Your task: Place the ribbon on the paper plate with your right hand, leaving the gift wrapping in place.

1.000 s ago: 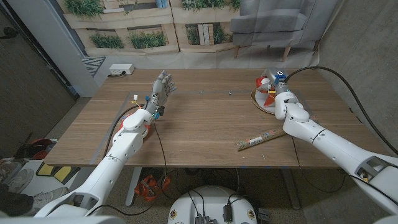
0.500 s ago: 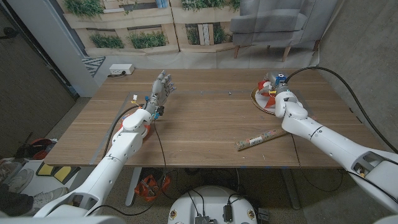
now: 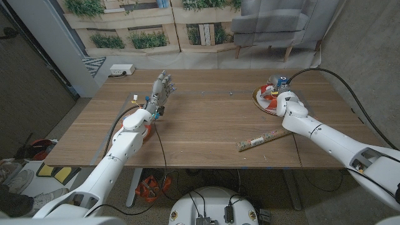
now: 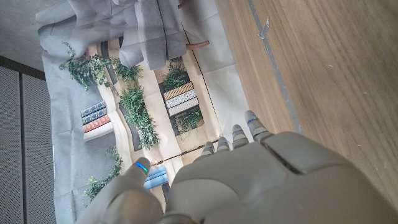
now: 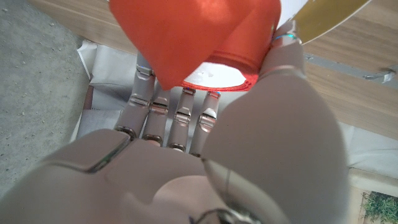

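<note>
The red ribbon (image 3: 267, 96) is a spool with a white core (image 5: 208, 46), held over the gold-rimmed paper plate (image 3: 257, 100) at the table's back right. My right hand (image 3: 279, 94) grips it, thumb on one side and fingers (image 5: 177, 109) on the other. In the right wrist view the plate's rim (image 5: 326, 14) lies just past the spool. The gift wrapping roll (image 3: 263, 139) lies on the table nearer the front edge, beside my right forearm and apart from the hand. Near the back left, my left hand (image 3: 162, 87) stands with fingers apart and holds nothing (image 4: 249, 180).
A white box (image 3: 122, 70) sits at the table's back left corner. A black cable (image 3: 337, 78) arcs over the right side to my right wrist. A small tag (image 3: 134, 97) lies left of my left hand. Bare wood spans the middle.
My right hand has sunk a little lower onto the plate with the ribbon. The left hand and the wrapping roll have not moved.
</note>
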`<state>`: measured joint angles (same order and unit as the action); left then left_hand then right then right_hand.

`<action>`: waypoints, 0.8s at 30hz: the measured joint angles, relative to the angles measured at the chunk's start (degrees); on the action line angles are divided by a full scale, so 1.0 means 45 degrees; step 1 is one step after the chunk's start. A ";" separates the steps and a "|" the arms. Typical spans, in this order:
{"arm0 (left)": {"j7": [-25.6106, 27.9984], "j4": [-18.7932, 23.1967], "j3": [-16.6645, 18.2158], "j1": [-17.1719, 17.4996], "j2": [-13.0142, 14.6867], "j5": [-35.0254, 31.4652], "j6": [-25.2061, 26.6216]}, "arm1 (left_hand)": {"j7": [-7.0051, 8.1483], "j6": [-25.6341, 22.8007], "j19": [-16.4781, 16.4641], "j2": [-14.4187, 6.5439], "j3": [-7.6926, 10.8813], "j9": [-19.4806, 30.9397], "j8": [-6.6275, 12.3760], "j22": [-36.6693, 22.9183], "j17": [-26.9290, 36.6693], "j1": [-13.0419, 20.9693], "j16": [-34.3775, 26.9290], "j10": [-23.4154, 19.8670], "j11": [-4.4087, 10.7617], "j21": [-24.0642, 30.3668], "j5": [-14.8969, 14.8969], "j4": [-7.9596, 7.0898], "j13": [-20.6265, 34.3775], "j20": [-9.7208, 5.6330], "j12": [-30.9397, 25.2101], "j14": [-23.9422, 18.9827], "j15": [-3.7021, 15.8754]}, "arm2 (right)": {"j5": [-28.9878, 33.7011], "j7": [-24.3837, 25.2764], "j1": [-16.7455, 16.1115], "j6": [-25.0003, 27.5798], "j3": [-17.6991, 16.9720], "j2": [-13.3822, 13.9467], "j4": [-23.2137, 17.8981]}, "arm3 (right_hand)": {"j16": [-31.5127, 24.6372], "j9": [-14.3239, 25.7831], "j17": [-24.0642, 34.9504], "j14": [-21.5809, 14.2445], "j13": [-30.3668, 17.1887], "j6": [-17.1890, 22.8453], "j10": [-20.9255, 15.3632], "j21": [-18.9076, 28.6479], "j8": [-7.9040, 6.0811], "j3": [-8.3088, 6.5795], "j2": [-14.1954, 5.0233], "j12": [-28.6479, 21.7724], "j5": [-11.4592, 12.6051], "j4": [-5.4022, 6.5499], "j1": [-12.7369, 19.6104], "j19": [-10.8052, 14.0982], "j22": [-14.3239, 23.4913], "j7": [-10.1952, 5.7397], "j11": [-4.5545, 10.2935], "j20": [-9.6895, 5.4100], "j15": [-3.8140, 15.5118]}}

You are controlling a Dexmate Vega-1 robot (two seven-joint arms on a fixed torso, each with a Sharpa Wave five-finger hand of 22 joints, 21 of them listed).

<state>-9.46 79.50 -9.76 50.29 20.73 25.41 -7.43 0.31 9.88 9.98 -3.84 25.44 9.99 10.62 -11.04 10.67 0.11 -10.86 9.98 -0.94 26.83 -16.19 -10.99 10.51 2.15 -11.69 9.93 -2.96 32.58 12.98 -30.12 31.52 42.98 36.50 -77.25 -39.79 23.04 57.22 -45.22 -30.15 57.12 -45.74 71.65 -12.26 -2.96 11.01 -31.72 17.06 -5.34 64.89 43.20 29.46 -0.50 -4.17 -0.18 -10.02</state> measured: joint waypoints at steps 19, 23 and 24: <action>-0.0070 -0.0180 0.0012 -0.0146 -0.0087 -0.0086 0.0043 | 0.0000 0.0000 0.0000 0.0000 0.0000 0.0000 0.0000 0.0000 0.0000 0.0000 0.0000 0.0000 0.0000 0.0000 0.0000 0.0000 0.0000 0.0000 0.0000 0.0000 0.0000 | -0.0431 -0.0443 0.0334 0.0241 0.0394 -0.0007 0.0462 | 0.0573 -0.0115 0.0250 -0.0179 0.0000 -0.0002 0.0002 0.0432 0.0250 -0.0179 0.0000 0.0000 -0.0197 -0.0006 0.0000 -0.0001 -0.0372 0.0092 0.0002 0.0001 0.0045; -0.0090 -0.0204 0.0015 -0.0160 -0.0100 -0.0099 0.0043 | 0.0000 0.0000 0.0000 0.0000 0.0000 0.0000 0.0000 0.0000 0.0000 0.0000 0.0000 0.0000 0.0000 0.0000 0.0000 0.0000 0.0000 0.0000 0.0000 0.0000 0.0000 | -0.0493 -0.0539 0.0364 0.0277 0.0433 0.0028 0.0461 | 0.2055 -0.0404 0.0346 -0.0207 0.0006 -0.0467 0.0243 0.0356 0.0371 -0.0402 -0.0007 0.0000 -0.0790 0.0089 -0.0006 -0.0340 -0.1100 0.0627 0.0241 -0.0012 0.0420; -0.0091 -0.0205 0.0015 -0.0161 -0.0101 -0.0101 0.0043 | 0.0000 0.0000 0.0000 0.0000 0.0000 0.0000 0.0000 0.0000 0.0000 0.0000 0.0000 0.0000 0.0000 0.0000 0.0000 0.0000 0.0000 0.0000 0.0000 0.0000 0.0000 | -0.0495 -0.0543 0.0364 0.0279 0.0433 0.0028 0.0461 | 0.2740 -0.0528 -0.0417 -0.0316 0.0216 -0.0842 0.0416 0.0285 0.0361 -0.0629 -0.0010 0.0000 -0.0944 0.0219 -0.0010 -0.0891 -0.1414 0.0512 0.0371 -0.0344 0.0805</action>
<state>-9.87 78.57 -9.69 49.57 20.28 24.95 -7.23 0.31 9.88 9.97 -3.84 25.44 9.99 10.62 -11.04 10.67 0.11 -10.86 9.98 -0.94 26.83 -16.19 -10.99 10.51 2.15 -11.69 9.93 -2.96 30.35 10.54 -28.48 32.77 44.93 36.63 -75.18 -27.46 20.66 55.34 -46.64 -29.18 53.34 -43.87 72.93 -10.63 -5.79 10.96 -31.72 12.81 -4.35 64.85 39.19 23.10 1.81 -2.50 -1.73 -6.40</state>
